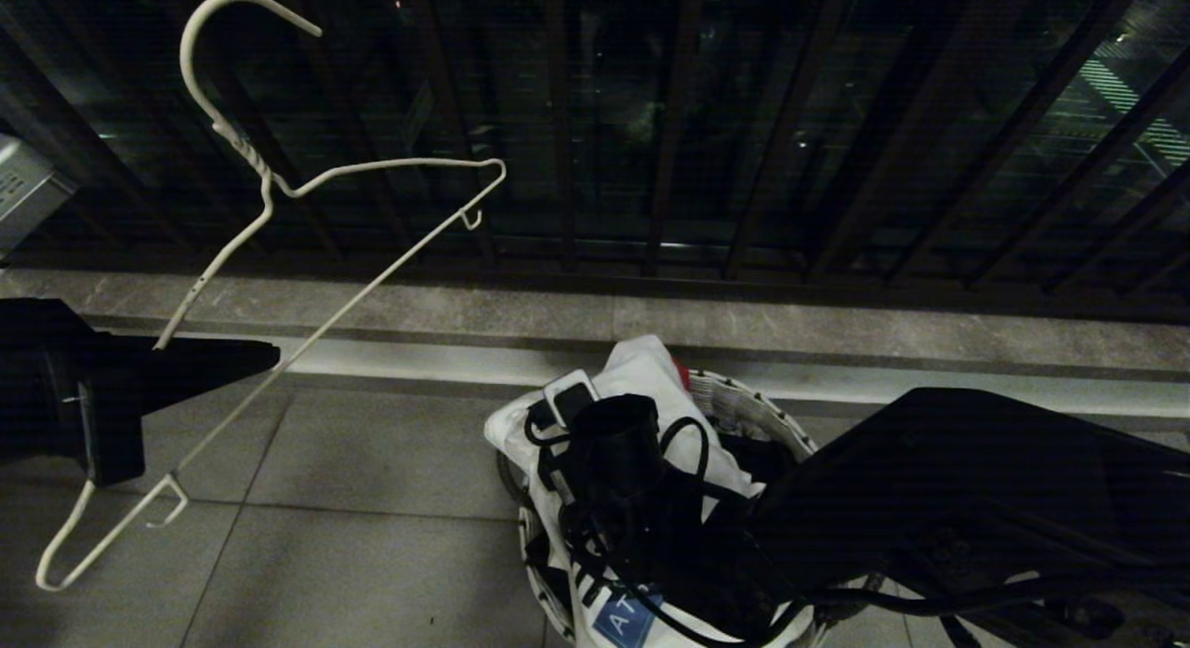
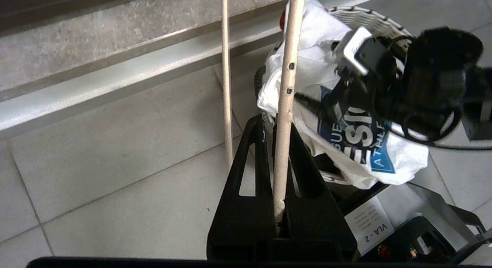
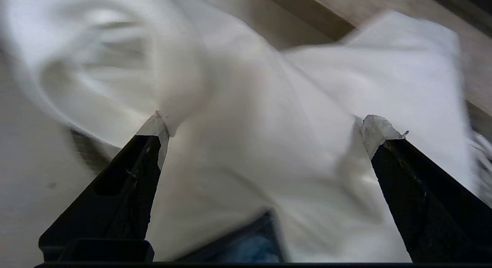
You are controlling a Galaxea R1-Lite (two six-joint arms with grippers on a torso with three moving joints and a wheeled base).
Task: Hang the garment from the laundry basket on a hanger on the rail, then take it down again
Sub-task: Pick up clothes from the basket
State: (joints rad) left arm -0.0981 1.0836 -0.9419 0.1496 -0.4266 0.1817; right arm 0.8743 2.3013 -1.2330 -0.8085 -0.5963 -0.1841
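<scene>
garment [image 2: 338,106]: white, blue logo, crumpled in basket [image 1: 744,397] | left claw [image 2: 275,124]: clenched on hanger [image 1: 307,178] | right claw [image 3: 261,125]: spread over garment

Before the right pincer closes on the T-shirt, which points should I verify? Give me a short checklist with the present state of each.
1. Left pincer shut on the hanger: ok.
2. Hanger held clear of the laundry basket: ok.
3. Right pincer open wide: ok.
4. White T-shirt lies between its fingers: ok.
5. T-shirt still in the basket, draped over its rim: ok.
6. Fingers already touching the cloth: cannot tell.
</scene>
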